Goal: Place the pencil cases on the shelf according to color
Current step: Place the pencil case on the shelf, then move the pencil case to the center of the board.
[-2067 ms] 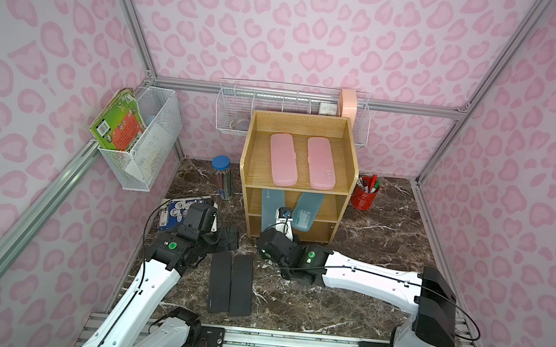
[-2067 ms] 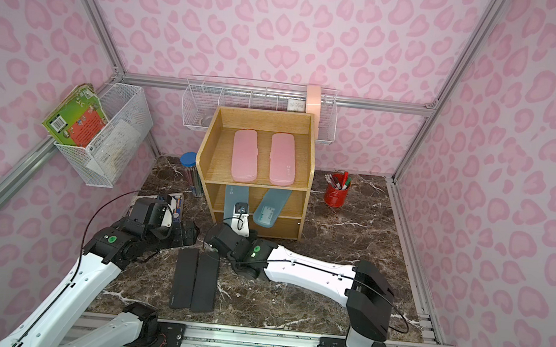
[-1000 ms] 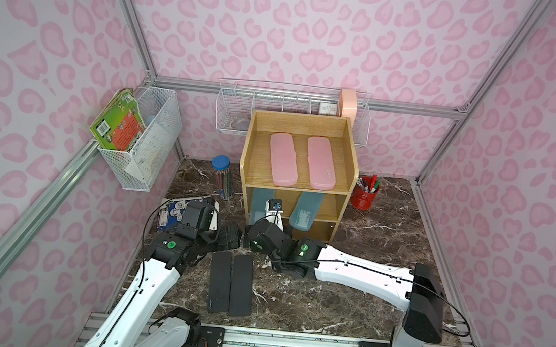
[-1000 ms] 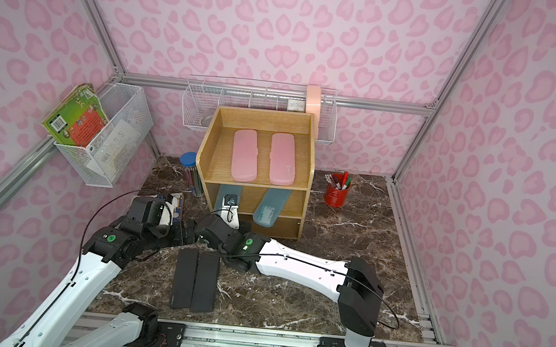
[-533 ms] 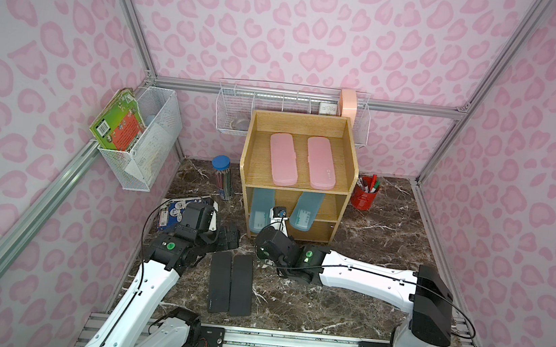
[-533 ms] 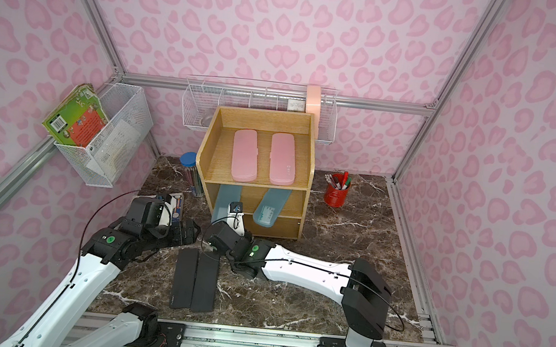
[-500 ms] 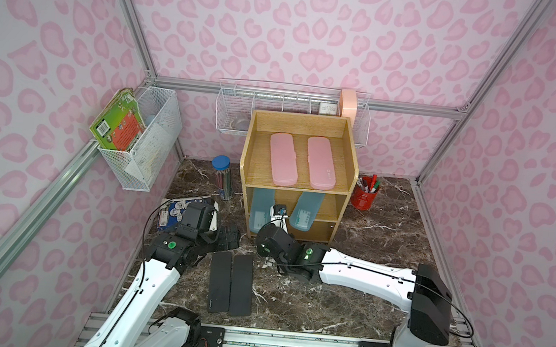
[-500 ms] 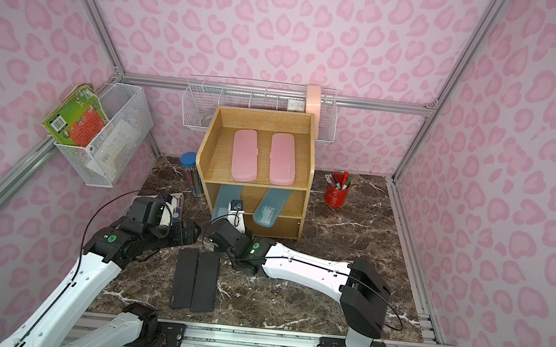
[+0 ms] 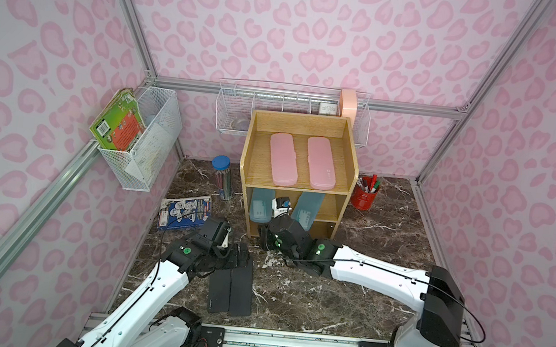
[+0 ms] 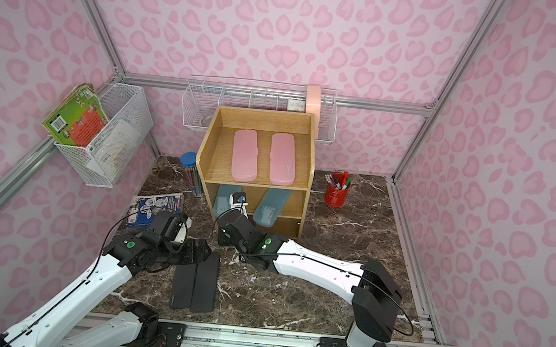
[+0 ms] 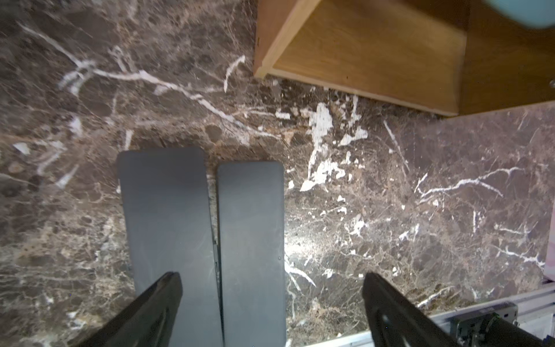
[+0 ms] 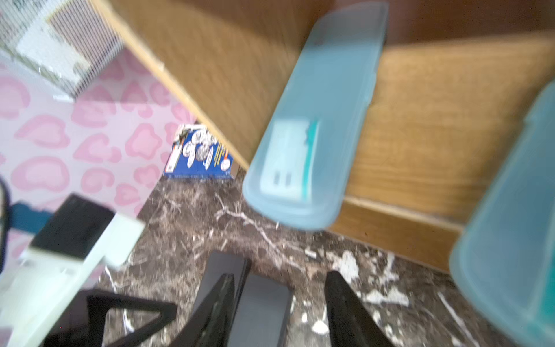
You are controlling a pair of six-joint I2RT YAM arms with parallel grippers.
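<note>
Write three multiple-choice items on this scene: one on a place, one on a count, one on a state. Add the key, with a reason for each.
1. Where do the black pencil cases lie?
A. On the marble tabletop, in front of the shelf
B. On the shelf's top tier
C. On the shelf's bottom tier

2. How many pink pencil cases are on the shelf's top tier?
A. One
B. Two
C. Three

3. What state is the left end effector in?
A. Shut on a black pencil case
B. Shut on a pink pencil case
C. Open, holding nothing

Key:
1 A: both top views show them side by side on the marble.
2 B: two lie side by side on the top tier.
3 C: the left wrist view shows its jaws wide apart above the black pencil cases.
</note>
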